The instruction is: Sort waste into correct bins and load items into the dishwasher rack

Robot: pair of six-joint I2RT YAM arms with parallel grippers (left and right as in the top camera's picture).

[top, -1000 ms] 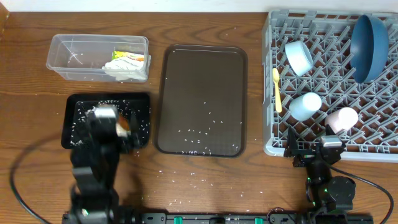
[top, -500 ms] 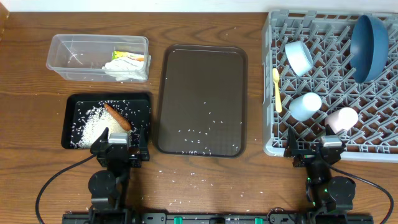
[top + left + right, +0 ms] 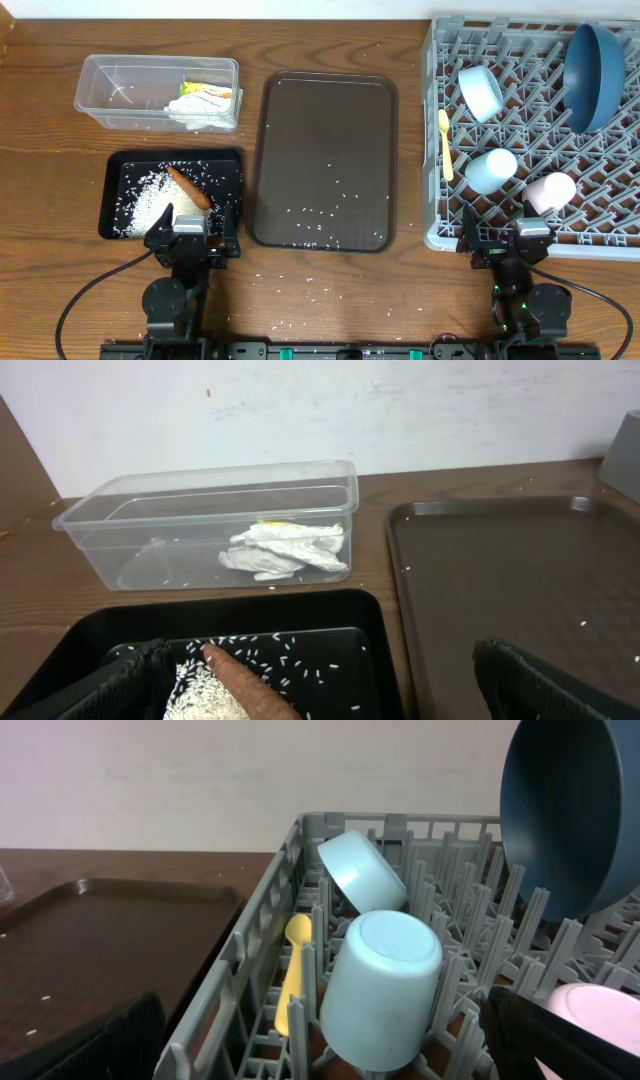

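The black tray (image 3: 170, 156) holds a pile of rice (image 3: 150, 205) and the orange-brown stick (image 3: 188, 187). The clear tub (image 3: 120, 95) holds the white tissue (image 3: 200, 112) and yellow-green wrapper (image 3: 205, 90). The grey rack (image 3: 530, 115) holds the dark blue bowl (image 3: 592, 78), small bowl (image 3: 480, 92), light blue cup (image 3: 490, 170), pink cup (image 3: 552, 190) and yellow spoon (image 3: 445, 145). My left gripper (image 3: 190, 240) is open and empty at the black tray's near edge (image 3: 320, 692). My right gripper (image 3: 510, 245) is open and empty at the rack's near edge (image 3: 320, 1045).
The large brown tray (image 3: 325, 130) lies between the bins and the rack, with loose rice grains (image 3: 320, 210) on its near half. More grains are scattered on the wooden table (image 3: 310, 290) in front of it.
My left arm has drawn back from above the black tray to its near edge. The orange-brown stick and rice pile now show in the tray. The right arm has not moved.
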